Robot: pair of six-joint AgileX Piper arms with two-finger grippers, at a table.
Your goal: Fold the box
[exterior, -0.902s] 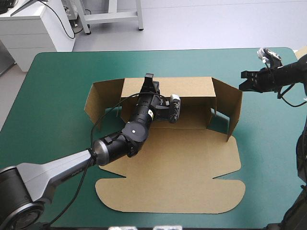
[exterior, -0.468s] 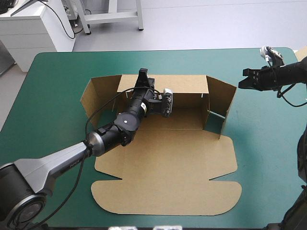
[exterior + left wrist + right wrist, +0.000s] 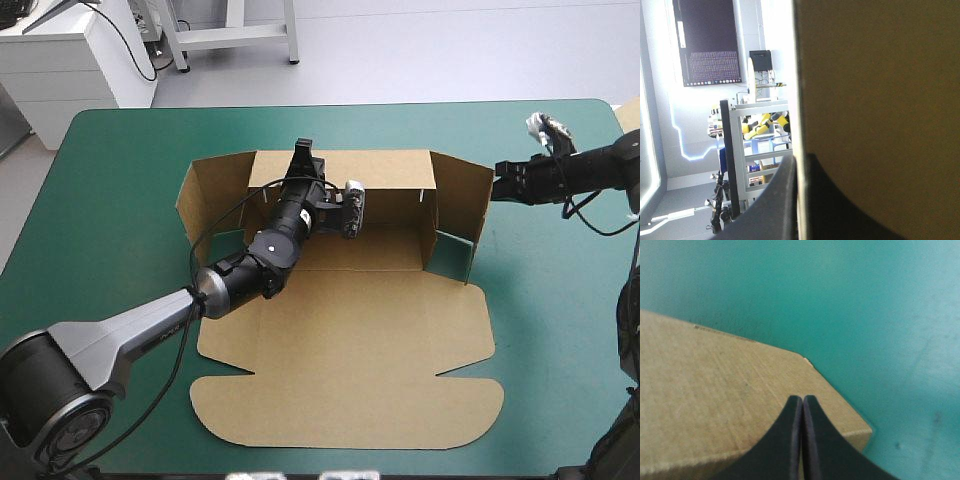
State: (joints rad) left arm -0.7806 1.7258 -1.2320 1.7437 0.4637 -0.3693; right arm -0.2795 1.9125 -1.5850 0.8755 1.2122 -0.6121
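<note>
The brown box (image 3: 350,330) lies on the teal-green cover with its back wall (image 3: 390,172) raised and both side flaps standing. Its lid panel lies flat toward the table's front. My left gripper (image 3: 304,152) is at the top edge of the back wall, near its left end. In the left wrist view the left gripper (image 3: 798,162) is shut on the board (image 3: 880,90), one black finger on each face. My right gripper (image 3: 497,185) is shut and sits just outside the right flap (image 3: 462,200). In the right wrist view the right gripper (image 3: 802,399) hovers over a brown board corner (image 3: 705,390).
Bare teal-green cover (image 3: 560,330) lies to the right of the box, with a narrower strip (image 3: 110,230) on its left. The left flap (image 3: 205,190) leans outward. The left arm crosses the box's floor from the front left.
The box slid a little to the left with the left gripper holding the back wall. The right gripper moved left and down, closer to the right flap.
</note>
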